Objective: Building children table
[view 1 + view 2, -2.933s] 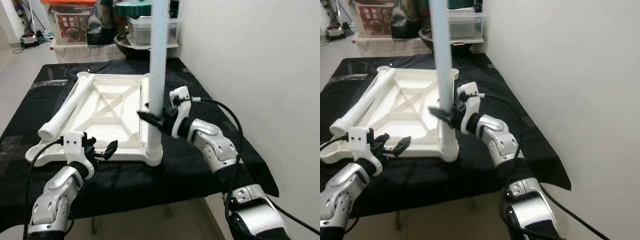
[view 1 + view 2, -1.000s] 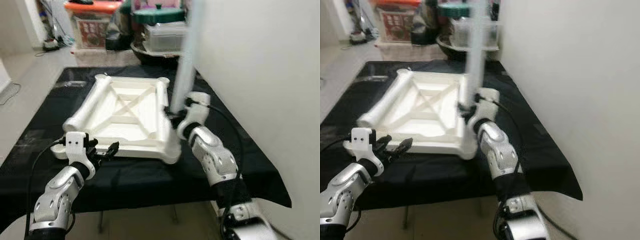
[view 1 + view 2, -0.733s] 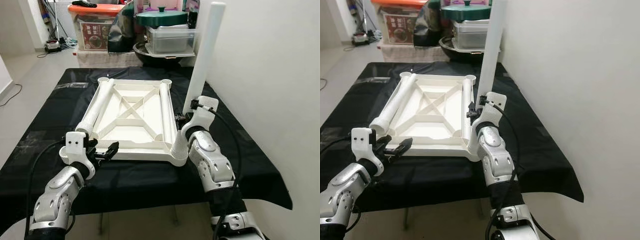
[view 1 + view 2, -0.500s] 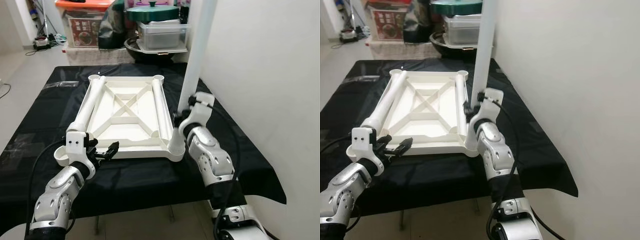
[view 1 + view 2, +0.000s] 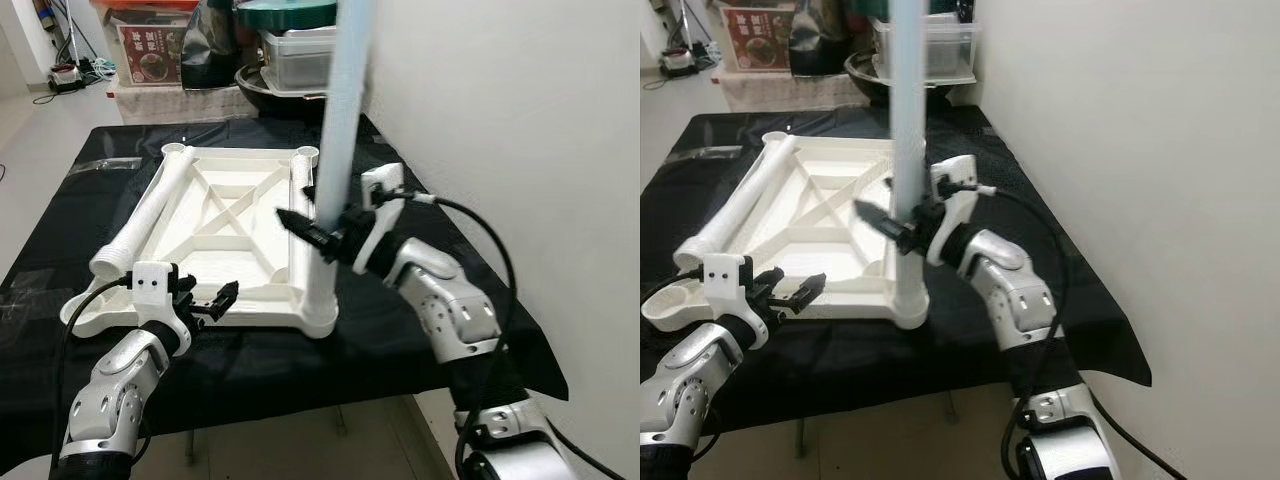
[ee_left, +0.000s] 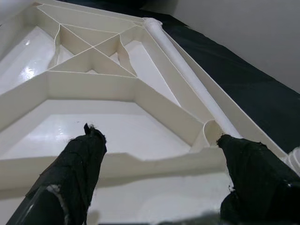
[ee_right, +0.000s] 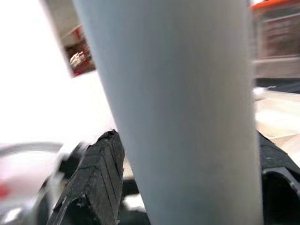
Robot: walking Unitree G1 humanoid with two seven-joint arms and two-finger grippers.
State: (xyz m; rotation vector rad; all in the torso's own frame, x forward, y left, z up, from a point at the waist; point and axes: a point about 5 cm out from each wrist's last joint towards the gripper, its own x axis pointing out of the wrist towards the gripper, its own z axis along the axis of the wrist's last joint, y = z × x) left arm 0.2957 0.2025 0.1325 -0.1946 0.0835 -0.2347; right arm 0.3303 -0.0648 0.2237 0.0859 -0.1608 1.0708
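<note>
While left gripper [image 5: 215,298] hovers, right gripper [image 5: 310,232] clamps leg [image 5: 335,150].

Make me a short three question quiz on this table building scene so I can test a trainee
1. True or false: the right pincer grips the upright white plastic table leg.
2. Which corner socket of the upside-down white plastic tabletop does that leg stand in?
A. near right
B. far left
C. near left
3. Fill in: the left pincer is ____, hovering at the tabletop's near edge above the black tablecloth.

Key:
1. True; its fingers straddle the leg.
2. A. Two more white tubular legs lie along the tabletop's sides.
3. Open; it holds nothing.
</note>
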